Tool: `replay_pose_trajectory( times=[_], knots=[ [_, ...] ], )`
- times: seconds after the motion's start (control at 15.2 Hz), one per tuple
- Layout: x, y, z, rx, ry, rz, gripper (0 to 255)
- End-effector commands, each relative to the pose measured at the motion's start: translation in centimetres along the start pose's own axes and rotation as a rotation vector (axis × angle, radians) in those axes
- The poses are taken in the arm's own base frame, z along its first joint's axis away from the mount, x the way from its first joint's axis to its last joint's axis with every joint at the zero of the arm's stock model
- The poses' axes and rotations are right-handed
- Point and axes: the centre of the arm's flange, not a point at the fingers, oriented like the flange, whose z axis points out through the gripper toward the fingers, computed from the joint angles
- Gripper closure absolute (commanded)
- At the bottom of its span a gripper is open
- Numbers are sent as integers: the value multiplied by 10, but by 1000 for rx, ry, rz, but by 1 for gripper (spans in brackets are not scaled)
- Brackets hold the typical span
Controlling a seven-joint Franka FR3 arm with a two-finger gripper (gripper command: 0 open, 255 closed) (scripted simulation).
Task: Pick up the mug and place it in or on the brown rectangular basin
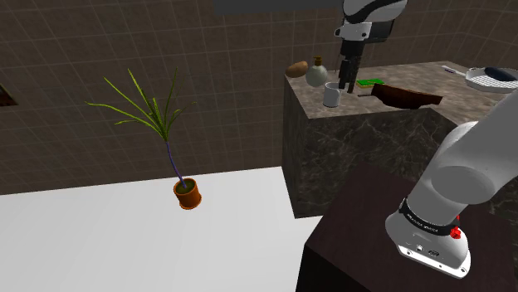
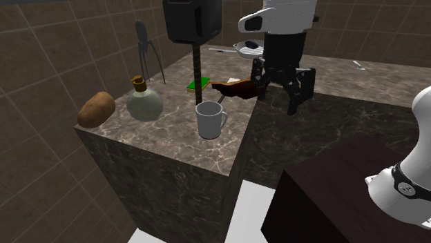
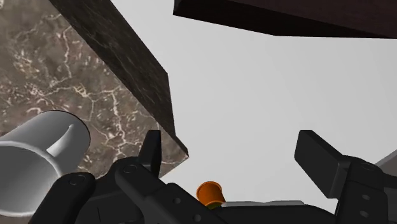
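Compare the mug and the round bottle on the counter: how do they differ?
The mug is plain white; the bottle looks pale green and glassy. The mug is a straight cylinder with a side handle; the bottle has a round belly and narrow neck. The mug is open on top; the bottle carries a brownish stopper. Both stand upright on the marbled counter.

The dark marbled counter (image 2: 176,131) carries a white mug (image 2: 209,121) near its corner, with a corked round flask (image 2: 145,103) and a potato (image 2: 96,109) further along the edge. Behind the mug lie a flat green pad (image 2: 197,85) and the brown basin (image 1: 407,97).
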Motion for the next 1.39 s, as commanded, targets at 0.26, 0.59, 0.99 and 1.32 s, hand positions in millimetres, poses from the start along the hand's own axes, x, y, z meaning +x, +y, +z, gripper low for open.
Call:
replay_pose_trajectory(
  times=[0.26, 0.59, 0.99, 1.32],
  knots=[
    [21, 71, 17, -12, 7, -27, 0],
    [40, 131, 31, -22, 14, -48, 0],
    [65, 203, 46, -33, 21, -73, 0],
    [75, 229, 62, -37, 24, -82, 0]
  ],
)
